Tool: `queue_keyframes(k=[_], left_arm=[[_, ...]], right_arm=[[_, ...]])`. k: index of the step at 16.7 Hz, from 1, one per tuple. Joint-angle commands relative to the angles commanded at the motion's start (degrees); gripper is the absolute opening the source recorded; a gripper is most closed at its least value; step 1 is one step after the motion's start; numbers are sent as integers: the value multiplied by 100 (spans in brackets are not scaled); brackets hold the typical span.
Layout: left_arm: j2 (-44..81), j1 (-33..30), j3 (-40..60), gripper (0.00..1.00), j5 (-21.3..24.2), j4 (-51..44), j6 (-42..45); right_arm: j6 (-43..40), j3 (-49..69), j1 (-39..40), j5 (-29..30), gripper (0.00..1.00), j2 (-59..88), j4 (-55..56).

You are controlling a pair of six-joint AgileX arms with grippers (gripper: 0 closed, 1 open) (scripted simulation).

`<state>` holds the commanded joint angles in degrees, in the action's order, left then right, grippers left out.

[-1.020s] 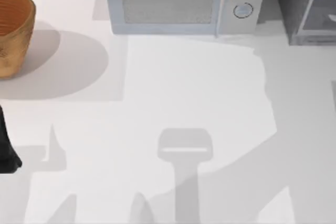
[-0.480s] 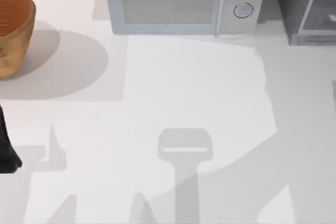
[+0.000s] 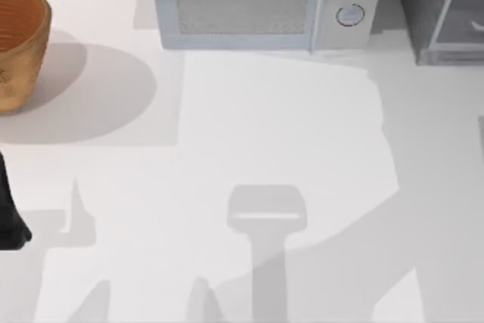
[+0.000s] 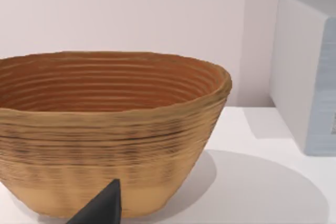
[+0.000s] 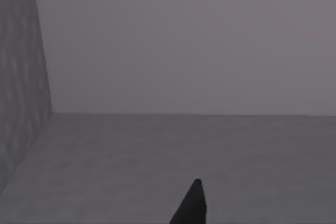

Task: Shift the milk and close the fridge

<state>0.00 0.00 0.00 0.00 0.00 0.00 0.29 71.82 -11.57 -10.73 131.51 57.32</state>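
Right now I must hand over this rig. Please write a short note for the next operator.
Left arm: parked at the table's left edge, facing the woven basket.
Right gripper: one fingertip shows, over a shadowed grey surface beside a speckled grey wall.
The fridge stands at the far right, next to the microwave; its glass door looks angled open.
Left: place the milk if needed, close the door.

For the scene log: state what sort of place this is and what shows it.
Probably a mock kitchen counter in a rendered scene. A white microwave with two round knobs stands at the back of the white table, a grey speckled fridge with a glass door sits to its right, and a woven basket at the left.
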Motion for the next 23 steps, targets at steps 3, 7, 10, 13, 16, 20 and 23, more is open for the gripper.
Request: queue_keyframes(k=[3,7,10,13,16,20,23], left_arm=[[0,0,0,100,0,0,0],[0,0,0,100,0,0,0],[0,0,0,100,0,0,0],[0,0,0,100,0,0,0],[0,0,0,100,0,0,0],[0,0,0,100,0,0,0],[0,0,0,100,0,0,0]], right_arm=[[0,0,0,0,98,0,0],[0,0,0,0,100,0,0],[0,0,0,0,100,0,0],[0,-3,11,0,100,-2,1],[12,-208,43,34,100,-356,-162],[23,-940,159,143,100,-1677,-746],[18,-1762,292,262,100,-3278,-1404]])
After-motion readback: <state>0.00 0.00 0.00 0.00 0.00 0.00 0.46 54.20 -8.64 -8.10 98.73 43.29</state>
